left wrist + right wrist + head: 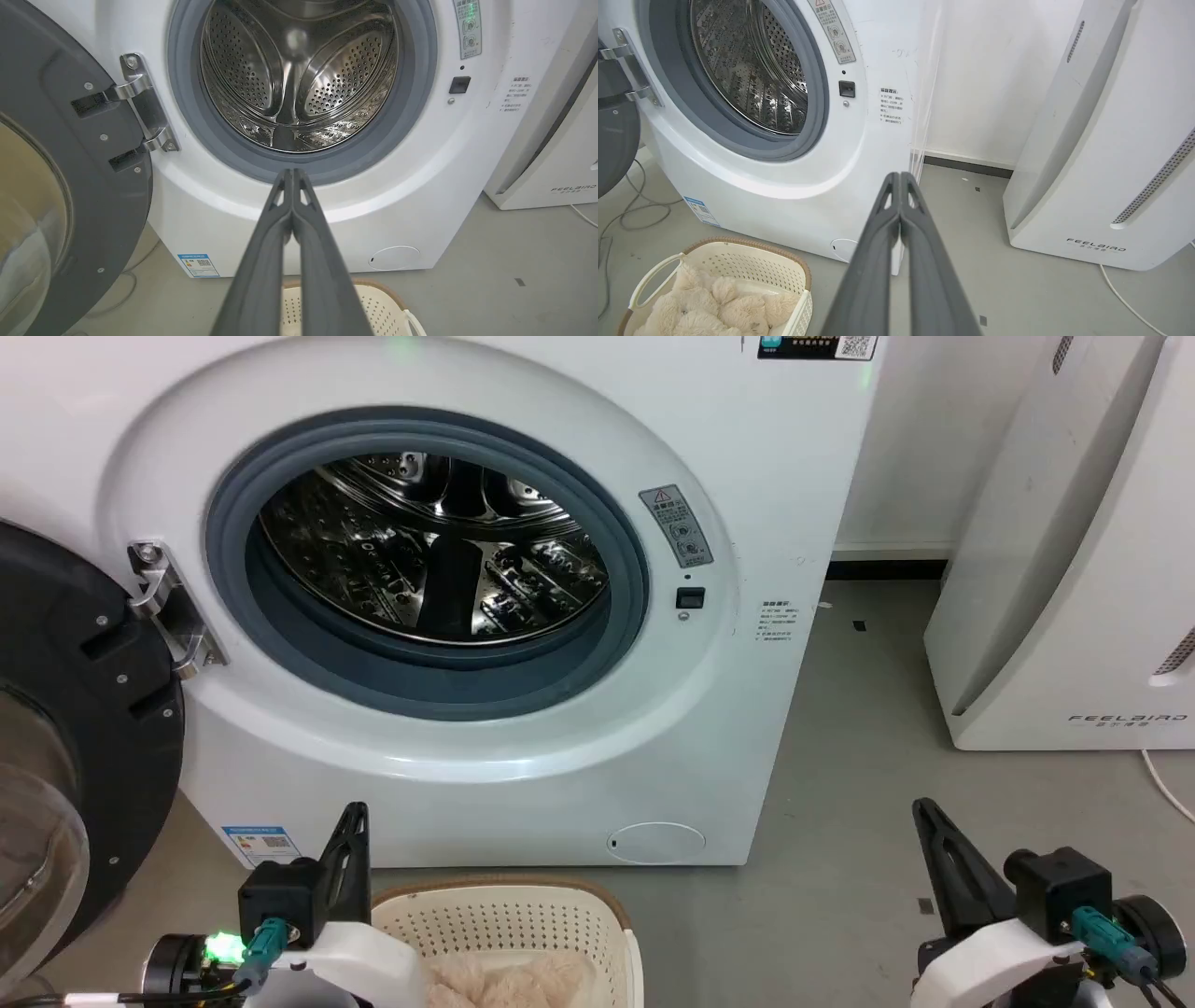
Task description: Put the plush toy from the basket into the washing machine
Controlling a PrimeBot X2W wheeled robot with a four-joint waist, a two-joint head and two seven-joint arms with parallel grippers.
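The white washing machine (560, 728) stands ahead with its steel drum (429, 551) bare and its black-rimmed door (65, 747) swung open to the left. On the floor in front sits the cream basket (523, 919), holding the fluffy beige plush toy (714, 308). My left gripper (357, 812) hovers shut above the basket's left end, fingers together and holding nothing. My right gripper (924, 807) is shut too, over bare floor to the right. In the left wrist view the left gripper (292, 172) points at the porthole's lower rim.
A plain white slanted appliance marked FEELBIRD (1074, 569) stands at the right, with a white cord (1167, 789) trailing from it. Grey cables (630, 214) lie on the floor left of the washer. Grey floor (840, 859) stretches between basket and appliance.
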